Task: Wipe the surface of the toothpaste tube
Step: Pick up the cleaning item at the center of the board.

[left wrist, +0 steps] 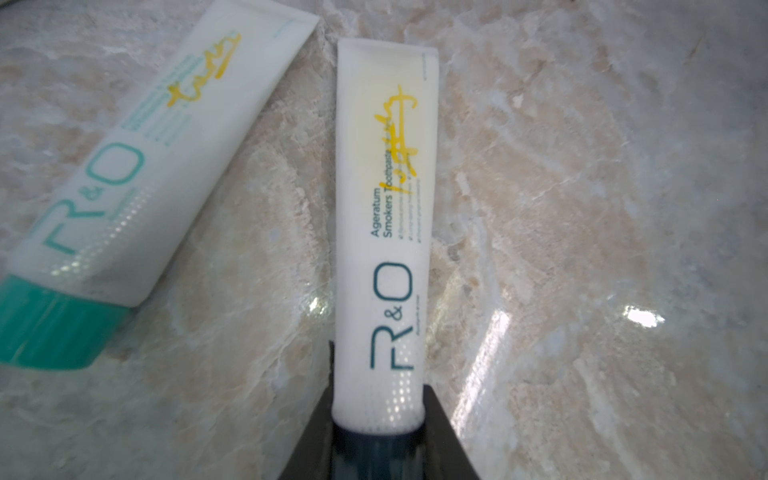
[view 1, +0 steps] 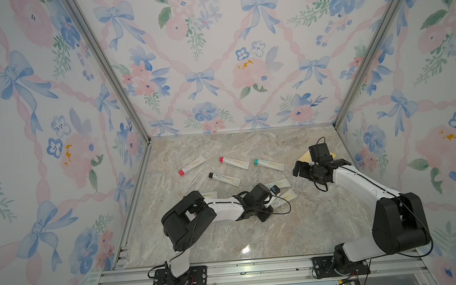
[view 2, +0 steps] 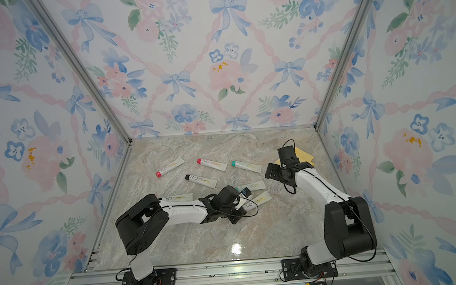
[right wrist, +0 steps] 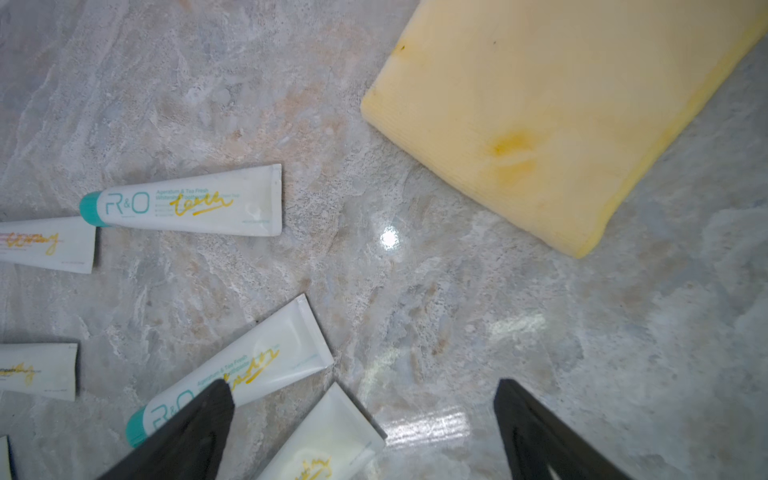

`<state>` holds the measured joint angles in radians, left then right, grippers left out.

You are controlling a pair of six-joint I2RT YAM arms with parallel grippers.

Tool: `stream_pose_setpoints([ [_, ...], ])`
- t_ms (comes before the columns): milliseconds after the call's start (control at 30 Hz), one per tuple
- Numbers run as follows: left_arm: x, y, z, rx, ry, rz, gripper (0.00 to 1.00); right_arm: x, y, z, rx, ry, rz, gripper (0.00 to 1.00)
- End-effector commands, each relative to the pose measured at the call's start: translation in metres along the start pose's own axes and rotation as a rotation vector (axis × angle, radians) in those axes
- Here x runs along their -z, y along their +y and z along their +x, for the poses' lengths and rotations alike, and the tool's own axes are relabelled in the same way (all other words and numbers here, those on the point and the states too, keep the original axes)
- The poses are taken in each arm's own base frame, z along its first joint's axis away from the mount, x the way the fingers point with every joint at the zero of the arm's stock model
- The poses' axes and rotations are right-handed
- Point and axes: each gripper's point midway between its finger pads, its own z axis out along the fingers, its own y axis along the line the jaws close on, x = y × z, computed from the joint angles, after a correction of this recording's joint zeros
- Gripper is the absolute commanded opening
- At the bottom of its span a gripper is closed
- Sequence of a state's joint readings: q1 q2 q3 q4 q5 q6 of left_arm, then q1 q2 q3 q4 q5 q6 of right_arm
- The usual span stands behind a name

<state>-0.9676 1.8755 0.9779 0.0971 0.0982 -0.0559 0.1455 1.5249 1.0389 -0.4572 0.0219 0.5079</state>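
Observation:
My left gripper is shut on the dark-capped end of a white R&O toothpaste tube with a yellow scribble on it. The tube points away from the jaws, low over the marble. In both top views this tube sticks out from the left gripper near the table's middle. My right gripper hovers open and holds nothing. Just beyond it, toward the back right, lies a folded yellow cloth.
Several other scribbled tubes lie on the marble table: a teal-capped tube beside the held one, another teal-capped tube, two red-capped tubes, a black-capped tube, and one tube partly under the left arm. Papered walls enclose three sides.

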Motion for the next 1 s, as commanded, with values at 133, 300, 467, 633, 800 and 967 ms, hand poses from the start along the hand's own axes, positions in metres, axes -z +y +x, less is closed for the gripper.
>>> stream_pose_setpoints([
  [133, -0.01, -0.009, 0.064, 0.037, 0.192, 0.043, 0.16, -0.041, -0.011, -0.046, -0.053, 0.042, 0.073, 0.87],
  [300, -0.01, -0.01, 0.065, 0.043, 0.187, 0.048, 0.16, -0.074, -0.012, -0.061, -0.034, 0.091, 0.126, 0.84],
  [467, -0.011, -0.011, 0.066, 0.045, 0.188, 0.054, 0.17, -0.094, -0.017, -0.073, -0.022, 0.113, 0.164, 0.8],
  [633, -0.011, -0.011, 0.066, 0.045, 0.187, 0.054, 0.17, -0.107, -0.025, -0.077, 0.003, 0.141, 0.219, 0.79],
  [800, -0.011, -0.011, 0.065, 0.046, 0.185, 0.054, 0.18, -0.122, -0.03, -0.069, 0.021, 0.186, 0.245, 0.73],
  [967, -0.011, -0.01, 0.065, 0.043, 0.181, 0.048, 0.18, -0.132, -0.033, -0.051, 0.008, 0.228, 0.234, 0.66],
])
